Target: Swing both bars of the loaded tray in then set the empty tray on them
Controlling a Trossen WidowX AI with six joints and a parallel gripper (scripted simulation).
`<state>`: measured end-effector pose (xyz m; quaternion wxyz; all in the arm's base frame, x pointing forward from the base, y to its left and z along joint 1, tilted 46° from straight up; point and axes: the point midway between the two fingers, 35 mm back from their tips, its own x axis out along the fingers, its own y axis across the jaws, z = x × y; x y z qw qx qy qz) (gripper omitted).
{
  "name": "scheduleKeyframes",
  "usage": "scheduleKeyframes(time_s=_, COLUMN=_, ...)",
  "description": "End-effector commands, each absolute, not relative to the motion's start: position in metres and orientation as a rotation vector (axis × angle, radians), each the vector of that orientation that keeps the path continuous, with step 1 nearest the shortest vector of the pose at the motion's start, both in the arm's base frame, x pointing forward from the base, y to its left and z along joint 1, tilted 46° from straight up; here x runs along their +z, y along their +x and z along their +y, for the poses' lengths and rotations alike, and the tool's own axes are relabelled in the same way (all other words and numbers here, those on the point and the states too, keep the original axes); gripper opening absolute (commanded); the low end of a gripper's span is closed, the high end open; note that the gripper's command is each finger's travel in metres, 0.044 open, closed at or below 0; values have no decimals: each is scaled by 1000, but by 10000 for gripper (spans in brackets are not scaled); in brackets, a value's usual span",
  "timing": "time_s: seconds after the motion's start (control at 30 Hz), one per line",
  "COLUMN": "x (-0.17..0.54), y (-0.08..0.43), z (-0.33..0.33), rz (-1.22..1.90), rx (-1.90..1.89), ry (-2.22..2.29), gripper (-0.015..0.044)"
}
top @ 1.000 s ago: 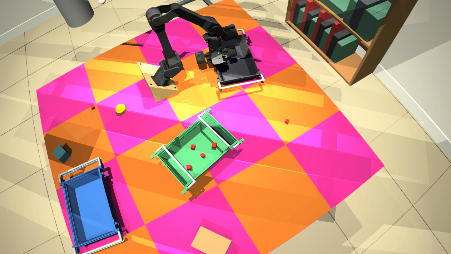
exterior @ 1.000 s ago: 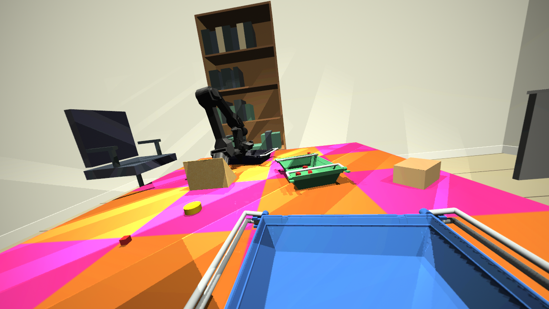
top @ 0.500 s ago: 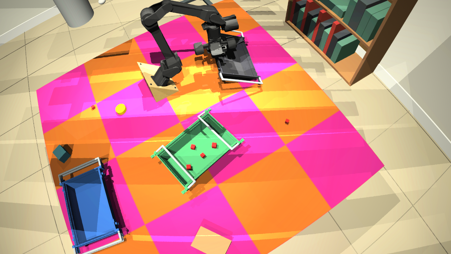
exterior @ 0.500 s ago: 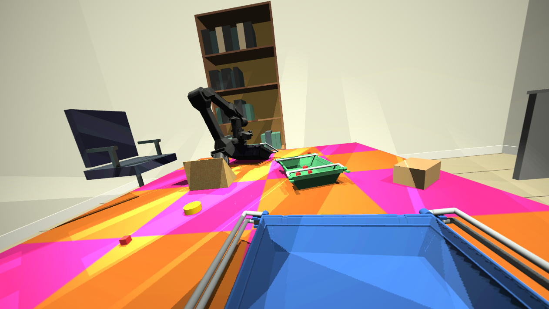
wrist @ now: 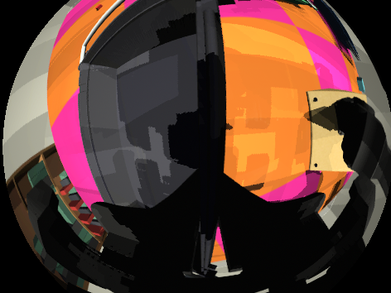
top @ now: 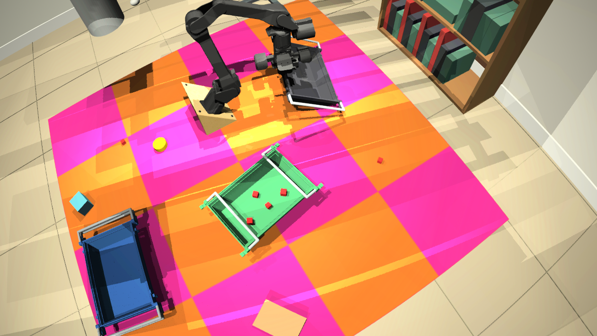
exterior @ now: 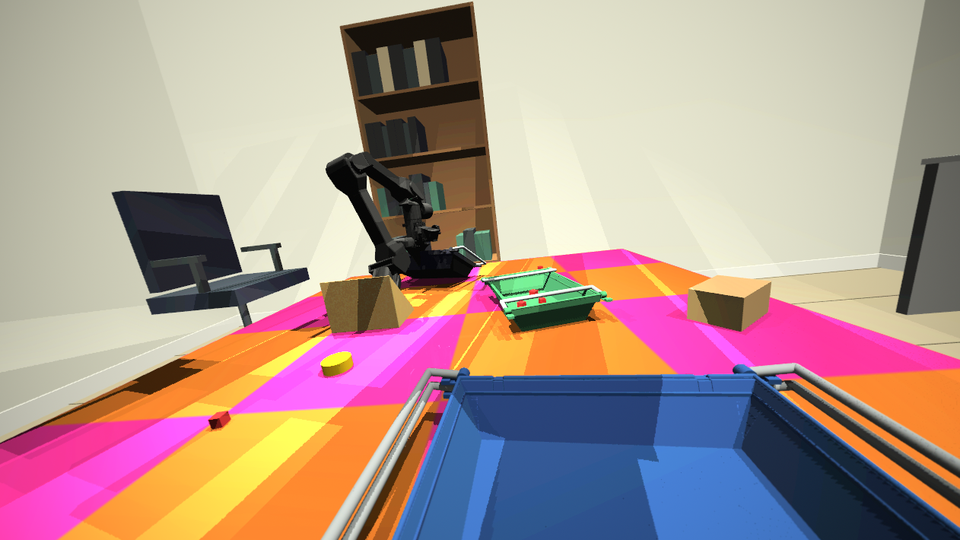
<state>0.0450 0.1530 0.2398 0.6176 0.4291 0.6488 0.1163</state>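
Observation:
The green loaded tray (top: 267,181) (exterior: 560,314) stands upright mid-table with several red blocks (top: 268,205) inside. Both of its white wire bars (top: 236,216) (top: 285,175) lie across its top, one near each end. A dark grey empty tray (top: 312,77) (exterior: 451,264) (wrist: 153,80) is beside the arm, tilted and a little above the table, its shadow apart from it. Its bars are out over its ends. My gripper (top: 285,73) (wrist: 207,173) is shut on this tray's long side wall nearest the arm base. The fingertips are dark and partly hidden in the views.
A blue empty tray (top: 125,275) (exterior: 557,483) stands at the left front, bars out. A yellow disc (top: 160,144), a cyan block (top: 81,203), a tan box (top: 278,319) and loose red blocks (top: 123,142) (top: 380,160) lie around. A tan wedge (exterior: 362,305) stands by the arm base.

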Motion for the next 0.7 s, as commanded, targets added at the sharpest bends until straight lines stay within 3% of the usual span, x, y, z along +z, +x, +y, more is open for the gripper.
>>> scheduleKeyframes(time_s=0.0, x=258, y=45, z=150, rz=1477, rx=294, ry=1003, gripper=0)
scheduleKeyframes(time_s=0.67, x=328, y=41, z=124, rz=1448, rx=249, ry=1008, gripper=0)
